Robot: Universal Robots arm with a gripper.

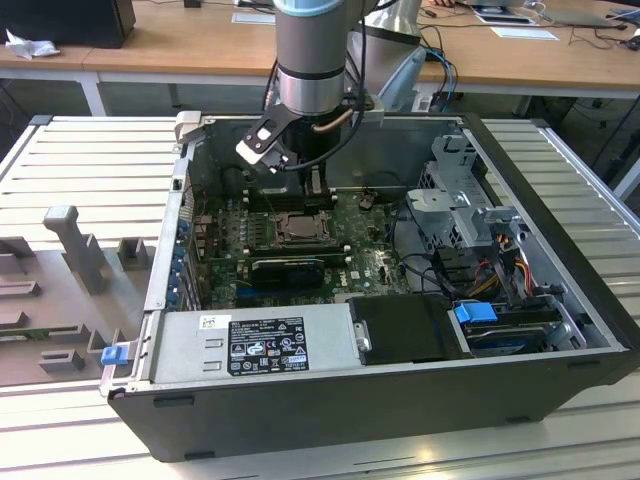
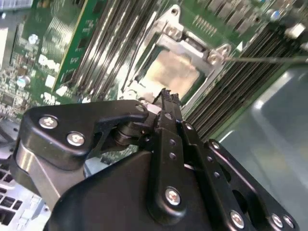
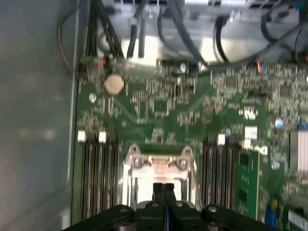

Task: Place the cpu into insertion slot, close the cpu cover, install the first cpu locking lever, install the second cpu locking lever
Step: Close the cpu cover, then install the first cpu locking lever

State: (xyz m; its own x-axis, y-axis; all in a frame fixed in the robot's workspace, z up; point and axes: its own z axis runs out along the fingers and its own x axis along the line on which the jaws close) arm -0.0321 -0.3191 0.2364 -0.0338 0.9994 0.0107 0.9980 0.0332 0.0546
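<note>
The gripper hangs just above the insertion slot, its two black fingers pressed flat together with nothing between them. Its tips are nearest the slot's near edge; whether they touch the metal there cannot be told.

The cpu lies flat inside the insertion slot, its pale silver-beige face showing through the window of the cpu cover. The cover's silver-grey frame lies around the chip and looks lowered onto the slot rather than raised. A thin metal lever rod runs out from one corner of the slot and passes over the memory slots beside it; whether it is hooked down cannot be told.

More long black memory slots flank the insertion slot on both sides. A round coin battery sits on the green motherboard, well apart from the slot.

In the exterior view the arm comes down into the open computer case directly over the slot, and the grey power supply lies on the slot's near side
</note>
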